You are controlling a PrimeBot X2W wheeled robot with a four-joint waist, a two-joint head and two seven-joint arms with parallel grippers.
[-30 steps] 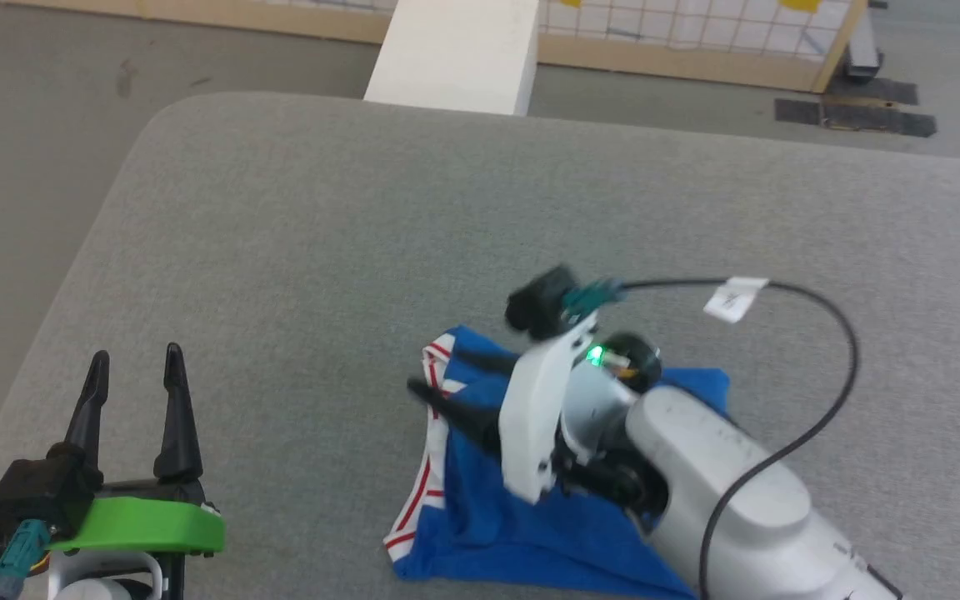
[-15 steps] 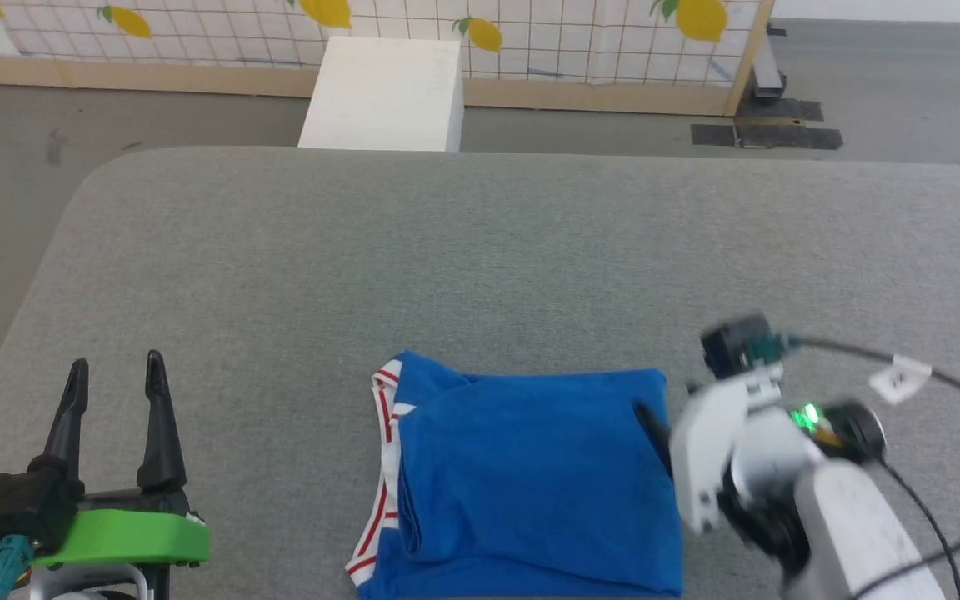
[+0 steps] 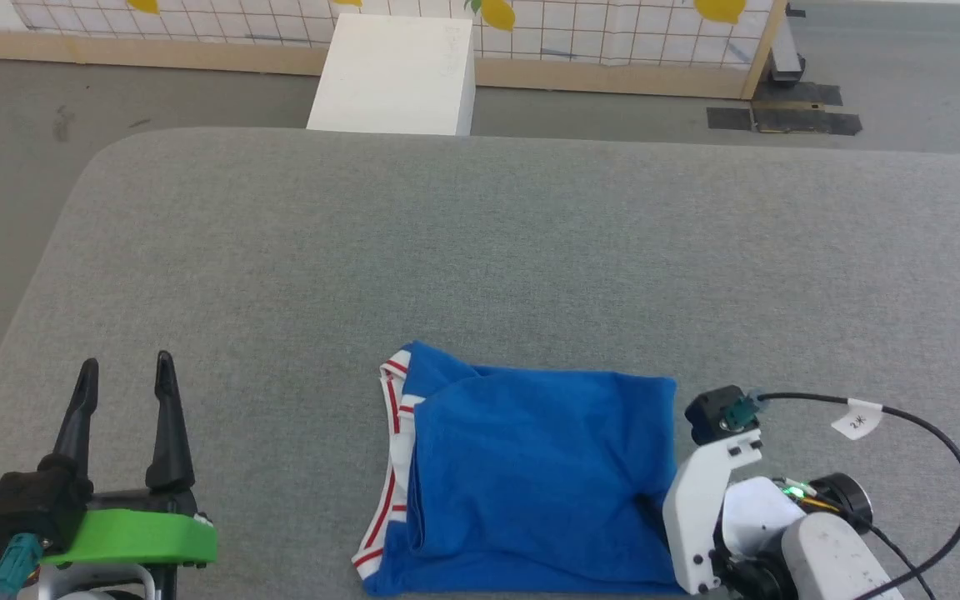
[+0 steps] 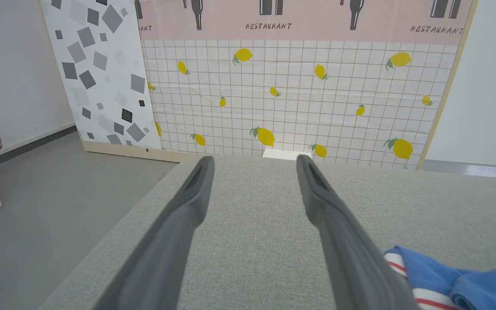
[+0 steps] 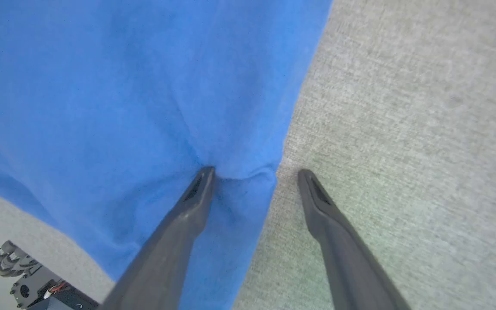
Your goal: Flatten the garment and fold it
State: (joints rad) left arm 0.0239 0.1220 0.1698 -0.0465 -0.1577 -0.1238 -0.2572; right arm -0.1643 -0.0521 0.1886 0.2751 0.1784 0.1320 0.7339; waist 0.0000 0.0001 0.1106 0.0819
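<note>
REMOTE DESK: My right gripper (image 5: 254,172) stands spread wide, straddling the edge of the garment (image 5: 123,86). One dark fingertip dimples the soft blue jersey, the other sits over the grey woven tabletop (image 5: 403,107) just beside it. The garment lies folded in a rough rectangle, with red-and-white striped trim along the side farthest from that gripper. My left gripper (image 3: 127,367), likewise spread and empty, hangs well apart from the cloth.

A staged test room: a lemon-print backdrop panel (image 4: 299,99) lettered RESTAURANT across the left wrist view's top, bare grey floor (image 4: 45,206) at lower left
</note>
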